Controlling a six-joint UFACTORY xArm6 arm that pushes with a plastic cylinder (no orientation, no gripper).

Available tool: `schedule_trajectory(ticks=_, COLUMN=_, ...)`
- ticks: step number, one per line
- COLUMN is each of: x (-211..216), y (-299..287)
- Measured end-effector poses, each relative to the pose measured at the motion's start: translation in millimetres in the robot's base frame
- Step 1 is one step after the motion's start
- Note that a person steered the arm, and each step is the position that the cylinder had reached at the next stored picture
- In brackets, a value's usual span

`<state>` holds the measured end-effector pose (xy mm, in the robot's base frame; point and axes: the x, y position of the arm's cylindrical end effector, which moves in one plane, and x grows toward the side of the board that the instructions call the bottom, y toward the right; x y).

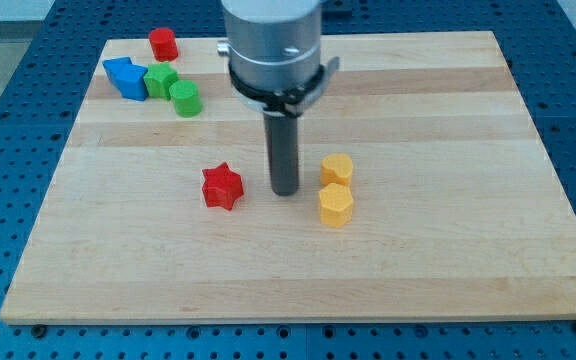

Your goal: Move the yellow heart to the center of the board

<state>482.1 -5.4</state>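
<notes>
The rod's lower end, my tip (286, 191), is seen resting on the board (448, 270) with nothing held or pinned against it; a rod of this kind can only push, and no block is touched at present. Two yellow blocks lie just to the view's right of the tip, one above the other and touching or nearly so: the upper yellow block (336, 169) and the lower yellow block (335, 205). Which of them is the yellow heart cannot be told with certainty, since their outlines are small and softened; the upper one is judged the likelier, a slight notch being suggested on its top face. The pair is placed slightly right of the board's middle, so the coming push is judged to run toward the view's left, which would require the tip to be brought round to the far right side of the block first. A red star (222, 186) lies to the tip's left, near it but apart. No long axis can be made out on either yellow block. The arm's upper part is cut off at the view's top.
</notes>
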Motion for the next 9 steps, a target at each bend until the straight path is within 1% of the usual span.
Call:
schedule_trajectory(ticks=1, x=1.2, y=63.0)
schedule_trajectory(ticks=2, x=-7.0, y=113.3)
schedule_trajectory(ticks=3, x=-37.2, y=103.9)
schedule_trajectory(ticks=4, x=-13.7, y=101.6)
schedule_trajectory(ticks=5, x=34.6, y=119.9)
schedule_trajectory(ticks=6, x=16.5, y=105.9)
schedule_trajectory(ticks=7, x=-12.1, y=81.2)
schedule_trajectory(ticks=8, x=-3.9, y=45.0)
schedule_trajectory(ticks=9, x=-7.4, y=38.9)
